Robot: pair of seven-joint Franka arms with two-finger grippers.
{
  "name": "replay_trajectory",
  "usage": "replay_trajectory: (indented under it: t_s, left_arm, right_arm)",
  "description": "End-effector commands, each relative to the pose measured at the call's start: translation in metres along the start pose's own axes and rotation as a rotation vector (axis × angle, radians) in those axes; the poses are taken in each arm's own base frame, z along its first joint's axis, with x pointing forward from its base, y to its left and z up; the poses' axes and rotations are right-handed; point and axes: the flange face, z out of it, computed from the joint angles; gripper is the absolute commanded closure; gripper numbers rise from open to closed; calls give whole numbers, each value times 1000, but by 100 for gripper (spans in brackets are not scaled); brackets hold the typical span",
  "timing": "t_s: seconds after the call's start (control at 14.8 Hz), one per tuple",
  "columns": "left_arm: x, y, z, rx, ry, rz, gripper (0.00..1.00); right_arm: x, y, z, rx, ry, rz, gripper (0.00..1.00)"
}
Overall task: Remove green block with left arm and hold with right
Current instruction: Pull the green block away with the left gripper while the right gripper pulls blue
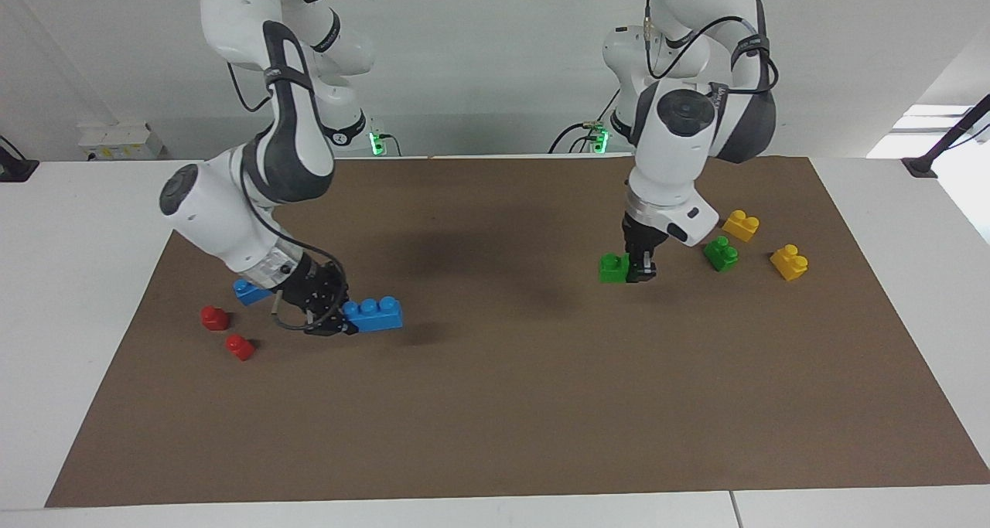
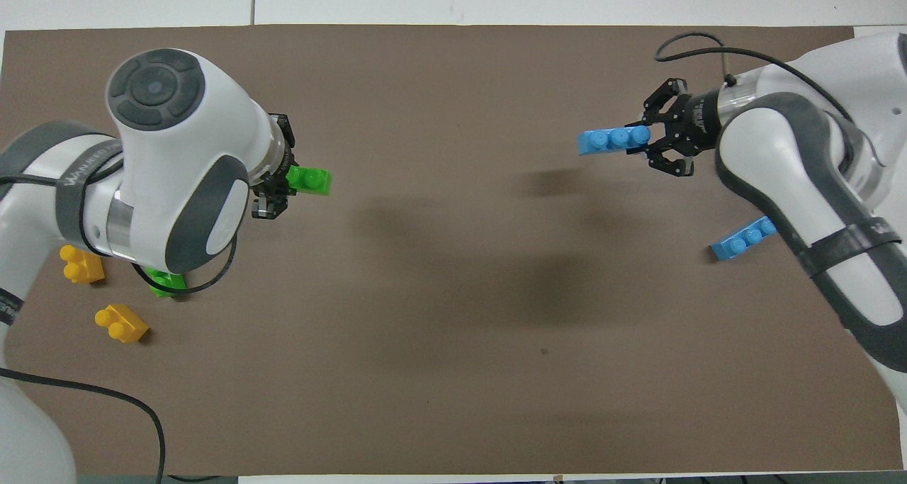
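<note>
Your left gripper [image 1: 640, 273] is clamped on the green block [image 1: 614, 268], raised over the brown mat [image 1: 495, 404] near the yellow bricks [image 1: 740, 225] — your right gripper [image 1: 334, 321] grips a blue three-stud brick [image 1: 374, 314].

A robotics lab: 2 white arms [image 1: 255, 165] over a brown mat [image 1: 495, 404], bare white walls.

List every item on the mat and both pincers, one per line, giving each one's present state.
Left pincer: shut on the green block.
Green block: gripped, separate from the blue brick.
Right pincer: shut on the blue brick.
Blue brick: gripped at one end.
Second blue brick: loose, partly hidden by the right arm.
Second green block: loose on the mat.
Two yellow bricks: loose, apart.
Two red pieces: loose, apart.
</note>
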Motion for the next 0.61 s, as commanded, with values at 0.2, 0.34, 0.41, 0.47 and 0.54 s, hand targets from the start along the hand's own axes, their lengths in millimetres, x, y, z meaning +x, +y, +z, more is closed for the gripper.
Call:
replay_trajectory:
  t_s: [0.2,0.34,0.41,0.47,0.54]
  left_arm:
    - [94,-17,23,-31,-24,241,100]
    - [111,-26,39,-36,-19,352,100]
    - [121,-28,45,-38,-18,388,100]
    - [131,-31,51,-40,-15,402,100]
    - [139,-32,54,-47,-13,414,100]
  right_arm:
    - [84,19,-22,-53,-15,-22,100]
    - [104,24,-20,-60,-15,-46,100]
    - [111,25,-16,-64,-17,-50,100]
    - [117,26,-16,-60,-15,-54,100]
    - [122,26,-11,-61,-16,-62,100]
